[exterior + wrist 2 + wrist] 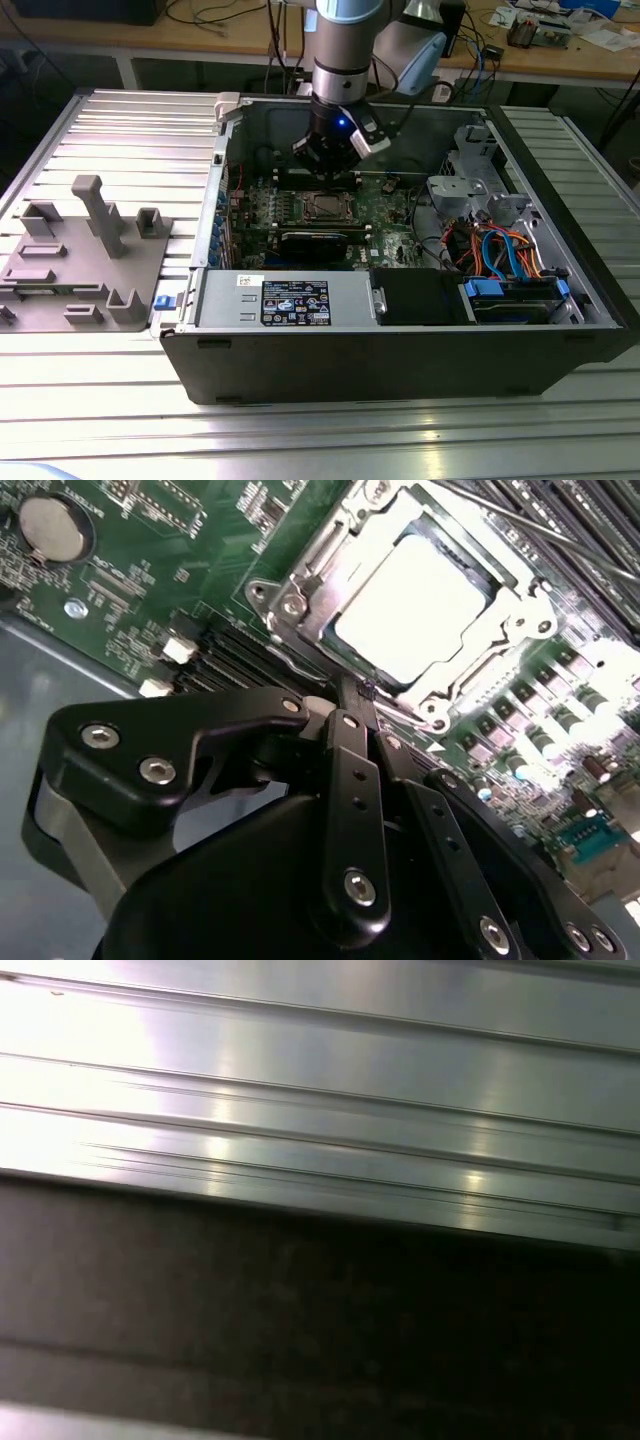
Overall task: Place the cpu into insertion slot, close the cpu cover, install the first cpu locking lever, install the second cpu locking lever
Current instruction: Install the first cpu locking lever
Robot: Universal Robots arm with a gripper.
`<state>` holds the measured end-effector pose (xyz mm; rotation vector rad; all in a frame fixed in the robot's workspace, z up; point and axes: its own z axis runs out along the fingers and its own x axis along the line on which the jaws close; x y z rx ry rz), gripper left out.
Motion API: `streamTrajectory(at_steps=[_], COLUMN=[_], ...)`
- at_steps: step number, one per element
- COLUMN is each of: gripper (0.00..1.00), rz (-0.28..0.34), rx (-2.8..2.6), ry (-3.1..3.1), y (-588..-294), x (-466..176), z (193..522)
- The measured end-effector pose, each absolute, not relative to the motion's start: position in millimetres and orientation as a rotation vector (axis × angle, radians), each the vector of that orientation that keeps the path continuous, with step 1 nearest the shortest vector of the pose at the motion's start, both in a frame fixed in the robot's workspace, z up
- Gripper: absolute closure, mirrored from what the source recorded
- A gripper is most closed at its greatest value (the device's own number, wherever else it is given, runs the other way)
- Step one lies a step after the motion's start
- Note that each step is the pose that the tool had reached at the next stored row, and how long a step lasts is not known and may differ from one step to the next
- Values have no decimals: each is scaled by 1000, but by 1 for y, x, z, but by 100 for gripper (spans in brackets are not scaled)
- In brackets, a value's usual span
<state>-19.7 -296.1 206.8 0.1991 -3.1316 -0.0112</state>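
Observation:
The cpu (415,605) lies flat in the insertion slot (328,207), and its metal top glares bright in the second wrist view. The silver cpu cover (330,550) lies down around it as a frame. My gripper (352,692) hangs just above the motherboard at one edge of the socket. Its black fingers (350,780) are pressed together with nothing visible between them. In the exterior view the gripper (326,168) sits just behind the socket, inside the open computer case. A thin metal rod (540,535) runs along the socket's far side.
The open case (400,340) rests on a ribbed aluminium table (320,1070). A black graphics card (315,242) lies in front of the socket, with a power supply (285,300) nearer and blue and orange cables (500,250) on the exterior view's right. A grey fixture (85,250) stands at its left.

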Motion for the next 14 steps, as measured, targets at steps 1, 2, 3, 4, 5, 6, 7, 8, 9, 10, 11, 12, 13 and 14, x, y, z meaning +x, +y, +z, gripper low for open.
streamTrajectory(at_steps=[1, 2, 3, 4, 5, 6, 7, 8, 9, 10, 11, 12, 13, 14], gripper=[89, 89, 89, 89, 89, 89, 89, 89, 89, 89, 89, 89, 89, 89], rz=[-11, -11, -11, -11, -11, -11, -11, -10, -10, -10, -8, -6, -5, -5], rx=[199, 199, 199, 199, 199, 199, 199, 199, 199, 199, 199, 199, 199, 199], ry=[-3132, -3132, -3132, -3132, -3131, -3131, -3131, -3131, -3131, -3131, -3131, -3131, -3131, -3131], y=[-296, -296, -296, -296, -296, -296, -296, -296, -296, -296, -296, -296, -296, -296], x=[-19, -18, -18, -17, -17, -16, -15, -15, -15, -14, -13, -12, -12, -12], z=[206, 206, 205, 205, 204, 204, 204, 204, 204, 204, 203, 203, 203, 203])
